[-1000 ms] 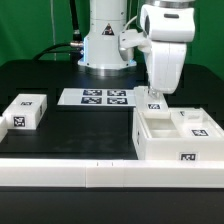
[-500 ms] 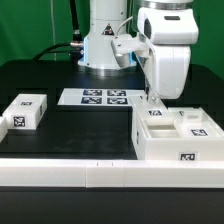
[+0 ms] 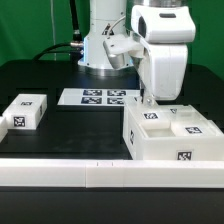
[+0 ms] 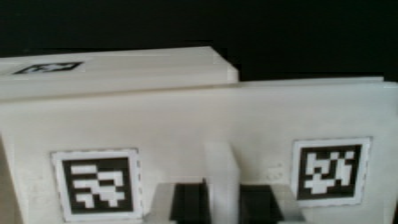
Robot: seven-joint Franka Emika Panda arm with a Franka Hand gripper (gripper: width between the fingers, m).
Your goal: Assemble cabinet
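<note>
On the black table (image 3: 50,75), the white cabinet (image 3: 165,148) sits at the exterior view's right. The gripper (image 3: 150,101) stands directly above it, its jaws clamped on the cabinet's far wall.

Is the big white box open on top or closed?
Partly open on top. The cabinet lies flat, and the exterior view looks down into one gap that the lids leave uncovered.

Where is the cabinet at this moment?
The cabinet stands at the exterior view's right, to the right of the marker board, with the gripper down at its far wall.
</note>
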